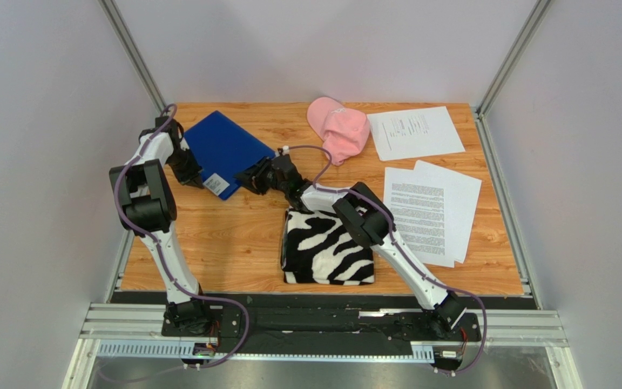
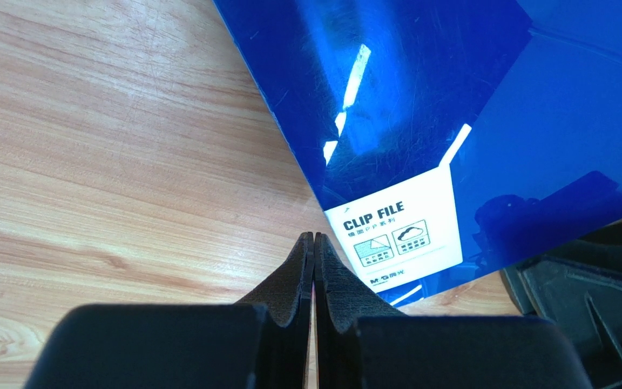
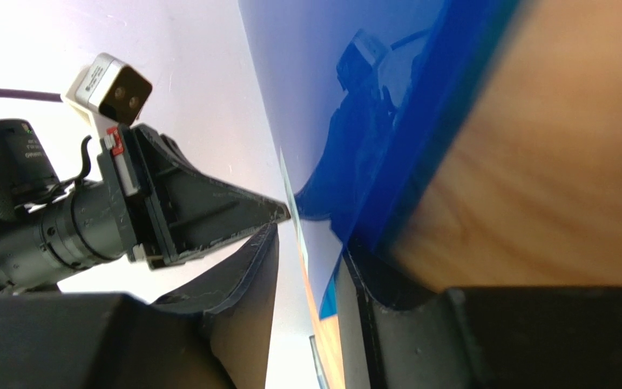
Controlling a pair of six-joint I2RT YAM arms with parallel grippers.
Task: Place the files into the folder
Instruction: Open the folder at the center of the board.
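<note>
The blue folder (image 1: 223, 148) lies closed at the back left of the table, white label toward me. In the left wrist view its label (image 2: 395, 235) reads "CLIP FILE". My left gripper (image 1: 190, 175) is shut and empty, its tips (image 2: 314, 241) on the wood just beside the folder's near corner. My right gripper (image 1: 252, 180) is open at the folder's near right edge. In the right wrist view (image 3: 310, 243) the folder cover's edge (image 3: 387, 146) runs between the jaws, one finger under it. The files lie to the right: one sheet (image 1: 416, 132) at the back, overlapping sheets (image 1: 432, 209) nearer.
A pink cap (image 1: 338, 126) lies at the back middle, between folder and files. A zebra-striped folded cloth (image 1: 326, 247) lies at the front middle under my right forearm. The left gripper (image 3: 201, 212) shows close to the right gripper in the right wrist view.
</note>
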